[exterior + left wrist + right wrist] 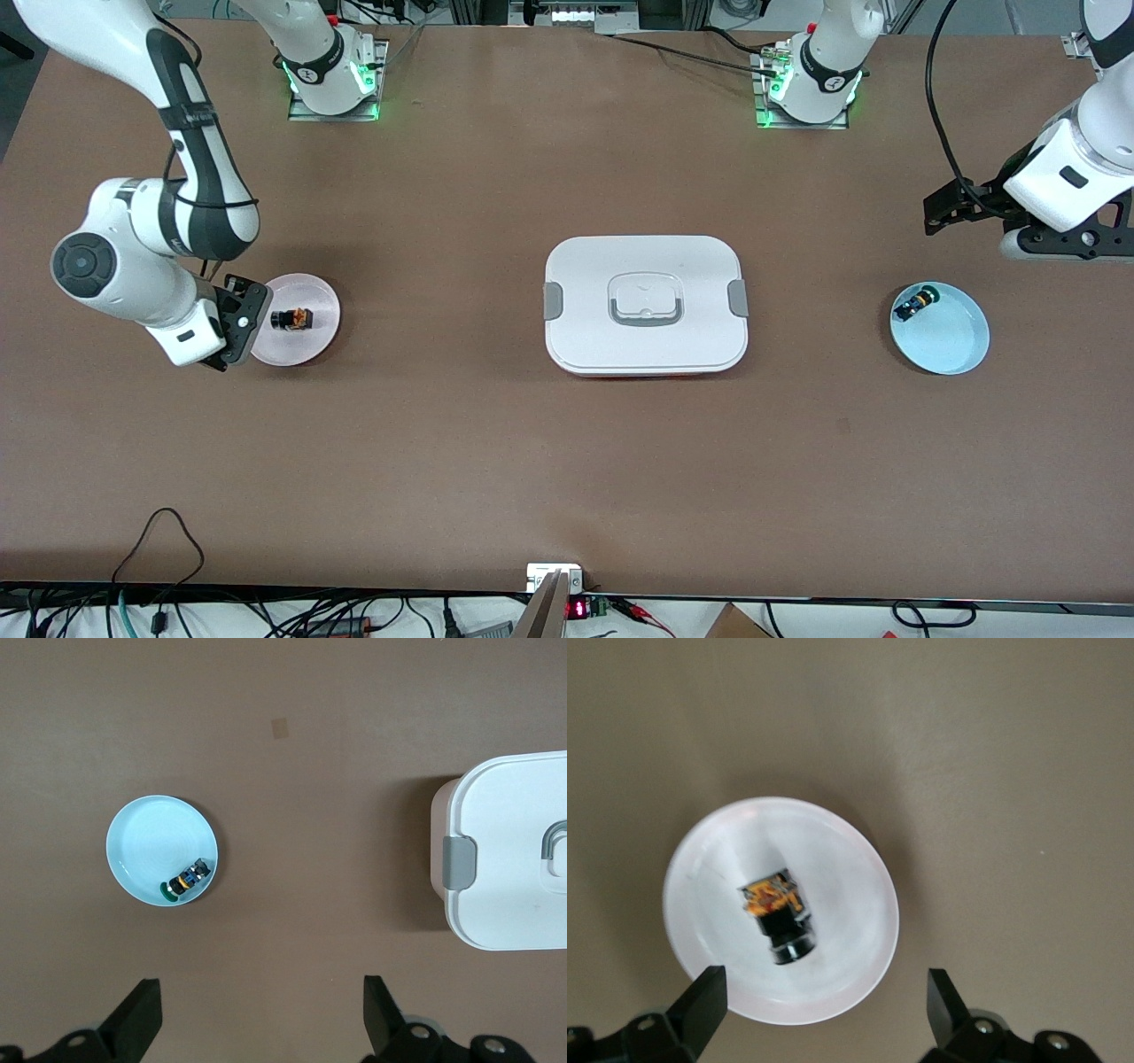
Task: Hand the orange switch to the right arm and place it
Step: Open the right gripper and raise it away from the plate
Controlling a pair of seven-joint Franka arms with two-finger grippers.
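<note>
The orange switch [292, 318] lies on its side on a small pink plate [312, 291] toward the right arm's end of the table. It also shows in the right wrist view [777, 914], on the plate [842, 868]. My right gripper [232, 323] is open and empty, low over the plate's edge [824, 985], apart from the switch. My left gripper [974, 221] is open and empty, up over bare table beside a light blue plate [961, 346]; in the left wrist view [261, 988] its jaws stand wide apart.
A black switch with a green cap [915, 303] lies in the blue plate [151, 837], also seen in the left wrist view [184, 881]. A white lidded box [585, 266] sits mid-table [505, 859]. Cables hang along the table's near edge.
</note>
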